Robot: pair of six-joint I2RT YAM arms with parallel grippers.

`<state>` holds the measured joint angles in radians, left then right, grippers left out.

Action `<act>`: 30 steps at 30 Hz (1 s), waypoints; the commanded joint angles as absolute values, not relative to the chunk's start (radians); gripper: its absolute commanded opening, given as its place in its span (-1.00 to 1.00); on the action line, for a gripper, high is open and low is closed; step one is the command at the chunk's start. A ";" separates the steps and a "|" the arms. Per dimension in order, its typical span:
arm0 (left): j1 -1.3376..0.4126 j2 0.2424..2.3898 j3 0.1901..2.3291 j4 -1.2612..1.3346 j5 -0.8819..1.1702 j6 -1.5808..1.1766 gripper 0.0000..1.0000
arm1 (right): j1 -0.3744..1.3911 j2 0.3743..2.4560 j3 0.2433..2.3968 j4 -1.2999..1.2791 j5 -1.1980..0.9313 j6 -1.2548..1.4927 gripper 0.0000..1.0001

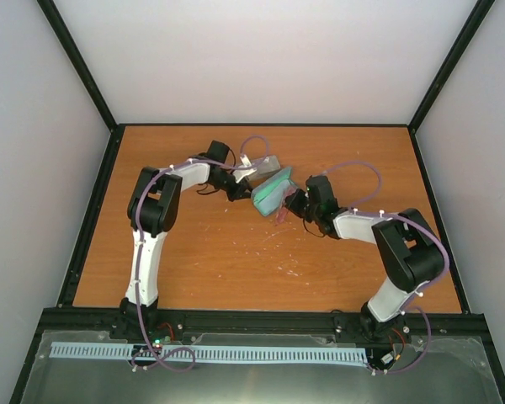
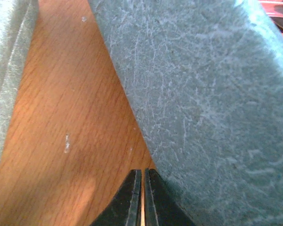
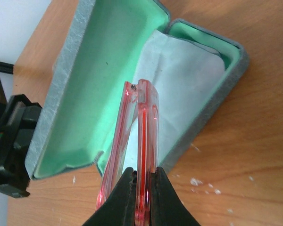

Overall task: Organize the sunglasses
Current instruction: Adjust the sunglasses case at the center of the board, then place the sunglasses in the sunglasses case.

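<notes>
Left side: the left arm (image 1: 156,210) reaches across the wooden table (image 1: 194,261) toward the centre. The left gripper (image 2: 142,176) has its jaws drawn together with only a hairline gap and nothing visible between them. It sits low over the table, just beside the outer grey felted wall of the open case (image 2: 203,117). A second grey oblong object (image 1: 267,162) lies just behind the gripper, toward the far side of the table.

Centre: the case (image 3: 56,103) stands open, its mint-green lining facing the right wrist camera. A pale cloth (image 3: 188,80) lies inside the right-hand half.

Right of centre: the sunglasses (image 3: 144,122), a folded pink see-through frame, are off the table. Their free end extends over the near rim of the case, above the cloth.

Right side: the right gripper (image 3: 141,176) is clamped tightly on the near end of the sunglasses, one finger on each side of the folded frame. The right arm (image 1: 387,244) bends in from the right edge of the table
</notes>
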<state>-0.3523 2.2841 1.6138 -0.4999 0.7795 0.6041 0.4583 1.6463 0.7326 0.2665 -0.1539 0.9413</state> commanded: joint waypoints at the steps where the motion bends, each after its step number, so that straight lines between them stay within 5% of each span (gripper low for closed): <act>1: -0.369 2.245 1.601 -0.474 0.816 0.588 -0.86 | 0.448 1.688 0.781 0.380 -0.174 0.970 -0.94; 30: -0.377 2.263 1.570 -0.452 0.863 0.571 -0.87 | 0.407 1.957 0.914 0.522 -0.222 1.061 -0.94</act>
<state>-0.3668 2.2665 1.5440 -0.4629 0.8288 0.5827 0.4187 1.9198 0.9031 0.4984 -0.2249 1.0443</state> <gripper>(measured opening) 0.067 0.038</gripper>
